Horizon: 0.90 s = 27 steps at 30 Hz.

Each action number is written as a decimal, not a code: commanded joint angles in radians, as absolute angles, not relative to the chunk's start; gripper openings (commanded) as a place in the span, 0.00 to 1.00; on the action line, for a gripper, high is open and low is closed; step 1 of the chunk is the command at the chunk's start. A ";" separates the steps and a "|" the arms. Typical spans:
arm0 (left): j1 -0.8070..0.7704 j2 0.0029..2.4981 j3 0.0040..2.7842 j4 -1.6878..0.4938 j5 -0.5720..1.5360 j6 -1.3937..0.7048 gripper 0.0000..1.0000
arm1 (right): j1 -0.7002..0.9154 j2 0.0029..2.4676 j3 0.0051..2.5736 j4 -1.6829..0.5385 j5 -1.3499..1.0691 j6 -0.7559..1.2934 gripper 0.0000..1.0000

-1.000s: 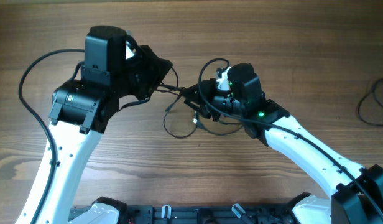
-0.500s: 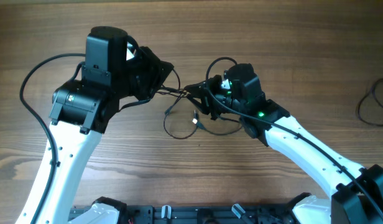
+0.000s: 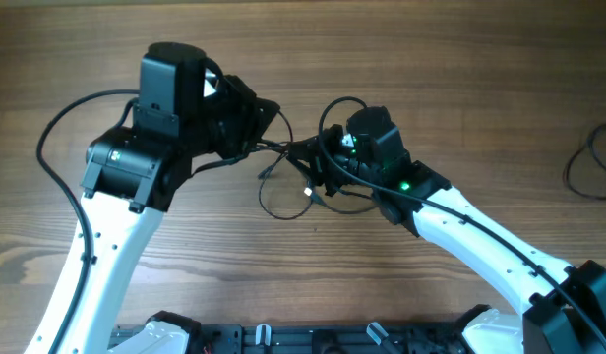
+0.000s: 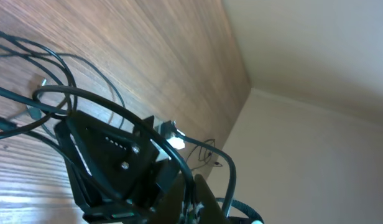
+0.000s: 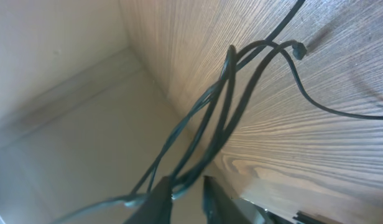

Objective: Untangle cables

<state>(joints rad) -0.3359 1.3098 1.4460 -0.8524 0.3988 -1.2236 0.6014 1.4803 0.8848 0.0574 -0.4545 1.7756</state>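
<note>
With the left tool [image 3: 267, 126] closed and the right tool [image 5: 186, 186] closing on the cables [image 3: 283, 192], the arms should pull apart slowly so the knot loosens and does not tighten.

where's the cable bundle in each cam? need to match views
Overhead: cables at centre, strung between both grippers, loops on the table below.
Left wrist: cables at left, looping over the right gripper.
Right wrist: cables run diagonally down the centre.
Shared landmark: wood-grain table.
</note>
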 commanded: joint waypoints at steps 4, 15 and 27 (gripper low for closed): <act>-0.380 1.300 1.453 -0.846 0.415 -1.270 0.04 | 0.609 1.484 0.890 0.051 -0.381 1.811 0.04; -0.338 1.299 1.453 -0.827 0.415 -1.261 0.04 | 0.594 1.484 0.890 -0.389 -0.083 1.605 0.04; -0.389 1.406 1.424 -1.066 0.063 -0.688 0.06 | 0.364 1.483 0.890 -0.575 -0.092 1.169 0.06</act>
<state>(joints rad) -0.3859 1.3453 1.4448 -1.0206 0.2840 -0.7692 0.4236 1.4811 0.8848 -0.5564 -0.0887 1.2446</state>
